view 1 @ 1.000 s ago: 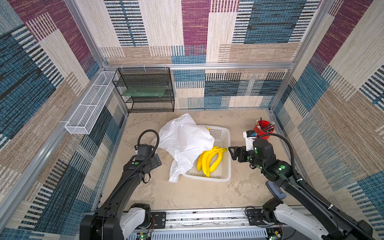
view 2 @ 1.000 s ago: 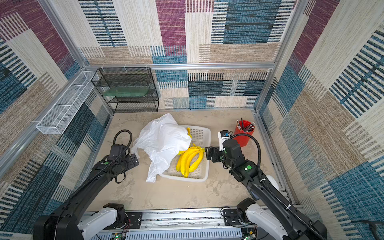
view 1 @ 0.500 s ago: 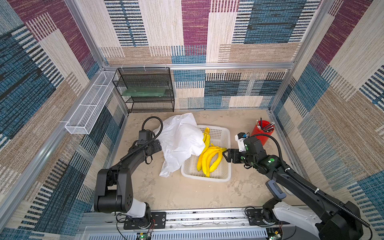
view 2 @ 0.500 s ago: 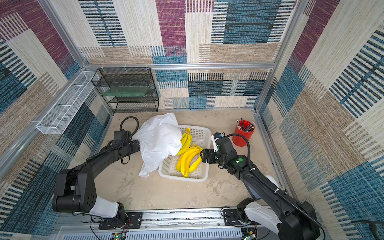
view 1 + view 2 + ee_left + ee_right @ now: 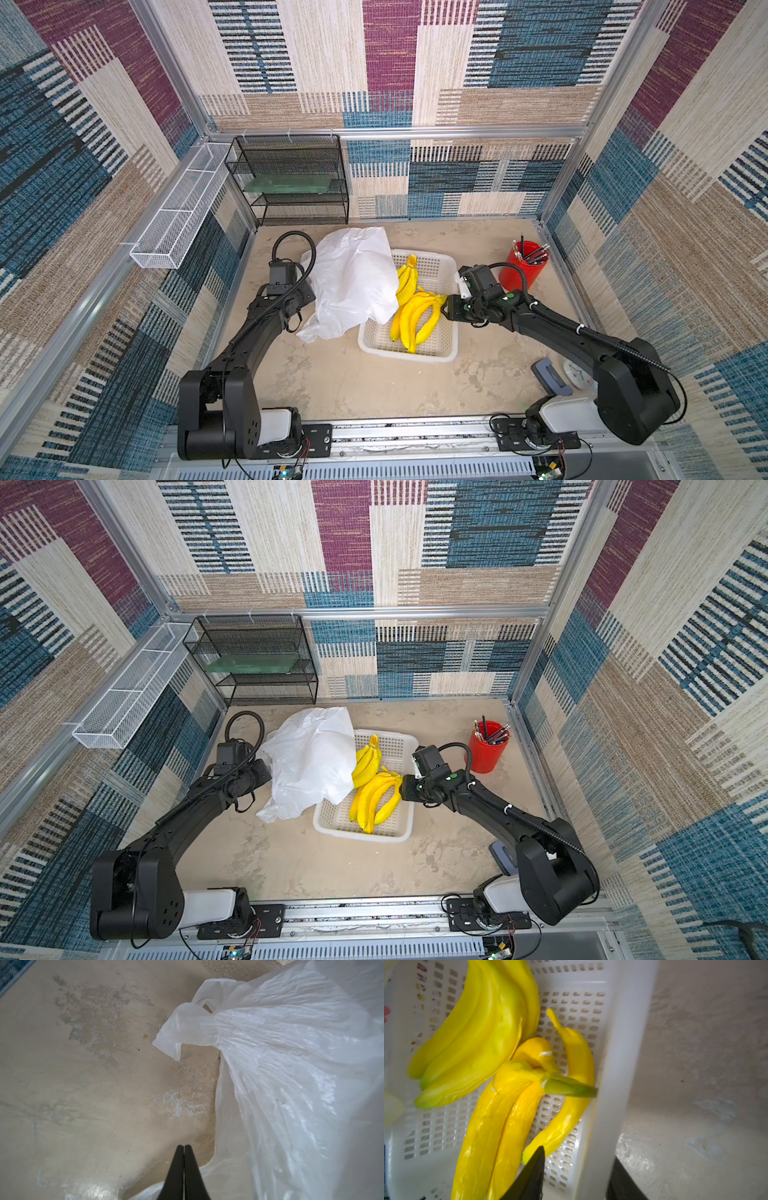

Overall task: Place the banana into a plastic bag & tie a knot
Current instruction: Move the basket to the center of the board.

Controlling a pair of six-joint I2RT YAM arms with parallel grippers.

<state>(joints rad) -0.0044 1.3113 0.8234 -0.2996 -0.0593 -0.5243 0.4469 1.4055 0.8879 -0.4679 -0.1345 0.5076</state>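
my left end effector (image 5: 184, 1148) is pinched fully closed just beside the plastic bag (image 5: 353, 286), which slumps on the bench (image 5: 374, 386) and over the basket (image 5: 436, 266) edge. my right end effector (image 5: 577, 1176) stands partly apart astride the basket wall, with one finger (image 5: 533, 1176) by the bananas (image 5: 500, 1126).

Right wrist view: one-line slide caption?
Right gripper, jaws apart, straddles the white perforated plastic basket wall; yellow bananas inside.

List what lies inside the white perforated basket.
Yellow bananas lie in the basket, two bunches showing. The plastic bag drapes over its left side, so anything beneath it is hidden.
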